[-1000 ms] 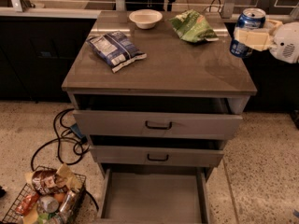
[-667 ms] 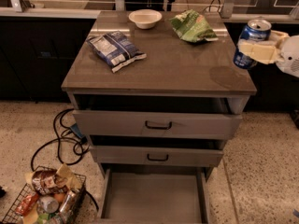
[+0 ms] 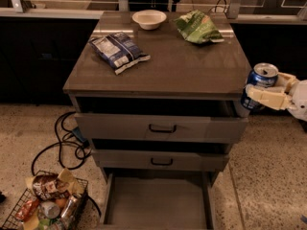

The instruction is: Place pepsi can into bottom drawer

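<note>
The pepsi can (image 3: 257, 84) is blue with a silver top and hangs in the air just off the cabinet's right front corner, near the top's level. My gripper (image 3: 267, 94) comes in from the right edge and is shut on the can, its cream fingers (image 3: 265, 97) wrapped across the can's side. The bottom drawer (image 3: 156, 204) is pulled out at the foot of the cabinet, a wide grey tray with a bare floor, well below and to the left of the can.
On the cabinet top (image 3: 172, 66) lie a blue-white snack bag (image 3: 117, 51), a white bowl (image 3: 149, 18) and a green bag (image 3: 197, 27). The two upper drawers (image 3: 160, 127) stand slightly out. A wire basket of snacks (image 3: 47, 204) and black cables (image 3: 67, 140) are on the floor at left.
My gripper has carried the can down and forward, from beside the cabinet top's right edge to beside its front right corner.
</note>
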